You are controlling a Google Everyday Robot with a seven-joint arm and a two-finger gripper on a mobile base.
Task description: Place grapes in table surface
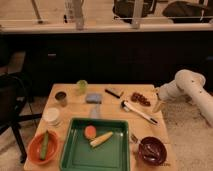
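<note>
Gripper [159, 103] hangs off the end of the white arm just past the table's right-hand edge as the camera sees it, pointing down. It is spread open, and I see nothing dangling from it. The grapes [140, 98] lie close beside it on the side toward the table's middle, resting on the table surface [112, 107] and apart from the gripper. The bunch's long axis runs on a slant, with its lower end aimed roughly at the gripper and its far end aimed toward the black tool [114, 92] beyond. There is only this one arm, so reach is no question. Just below the bunch, nearer the camera than the gripper, lies the white-handled utensil [139, 113] on much the same slant. The green tray [80, 152] sits well away. To my eye the grapes are already down on the wood, so I would move in over the table toward them, not sweeping across the bunch
</note>
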